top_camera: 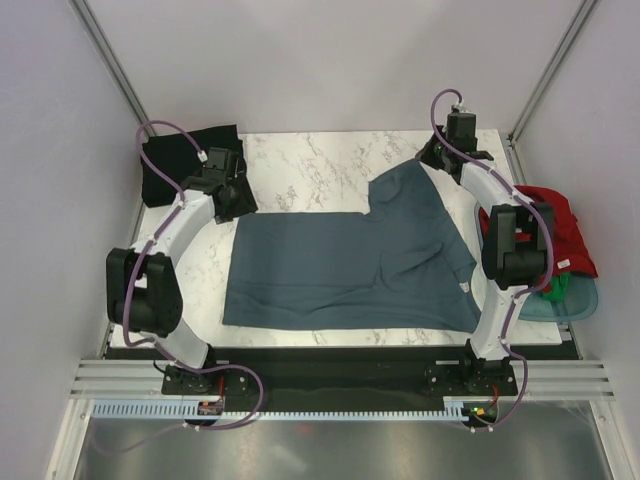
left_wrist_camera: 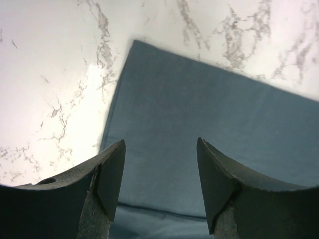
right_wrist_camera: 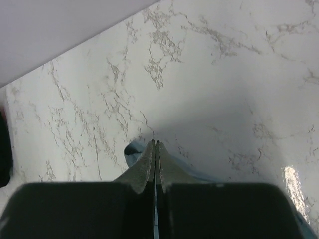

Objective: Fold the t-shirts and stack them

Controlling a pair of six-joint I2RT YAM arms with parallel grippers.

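Pinching slate t-shirt (top_camera: 340, 270), right hand (right_wrist_camera: 155, 144) closed

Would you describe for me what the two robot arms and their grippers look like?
Both the left arm and right arm have curved white links between bulky black joint housings, with lilac cables looping alongside them. The left gripper and right gripper each carry two dark grey, tapering fingers. No markings are legible.
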